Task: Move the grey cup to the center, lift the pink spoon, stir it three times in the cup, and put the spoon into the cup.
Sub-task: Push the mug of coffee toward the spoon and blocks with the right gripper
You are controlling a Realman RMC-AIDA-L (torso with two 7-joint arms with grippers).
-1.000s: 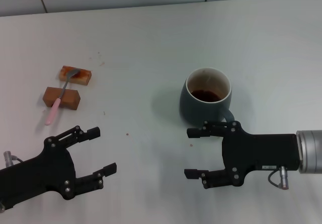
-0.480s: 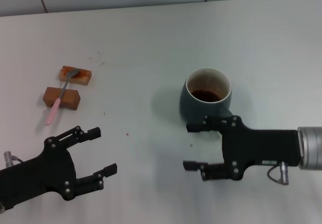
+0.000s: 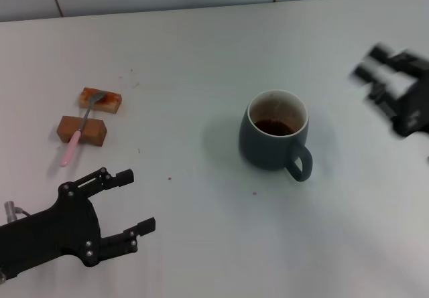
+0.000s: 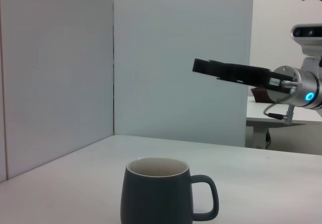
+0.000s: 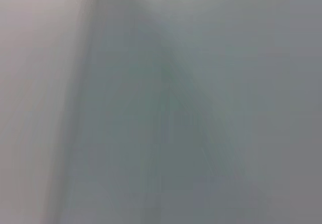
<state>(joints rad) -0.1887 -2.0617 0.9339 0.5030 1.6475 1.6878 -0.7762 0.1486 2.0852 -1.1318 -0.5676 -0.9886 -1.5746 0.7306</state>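
The grey cup [image 3: 275,139] stands upright near the middle of the white desk [image 3: 201,63], its loop handle turned toward the robot and slightly to its right. Its cream inside holds a small pool of dark brown liquid at the bottom, with brownish marks on the inner wall. Nothing touches the cup.

The pink spoon [image 3: 80,129] lies well to the left of the cup, resting across two brown blocks [image 3: 82,130]; its metal bowl sits on the farther block and its pink handle slopes down over the nearer one to the desk.

The left tool [image 3: 129,201] hovers low at the near left, its fingers spread wide and holding nothing. The right tool [image 3: 381,73] is raised at the far right edge of the head view, blurred and partly cut off; whether its fingers are spread or closed cannot be told, though it carries nothing visible. The right wrist view is a grey smear with nothing legible in it.
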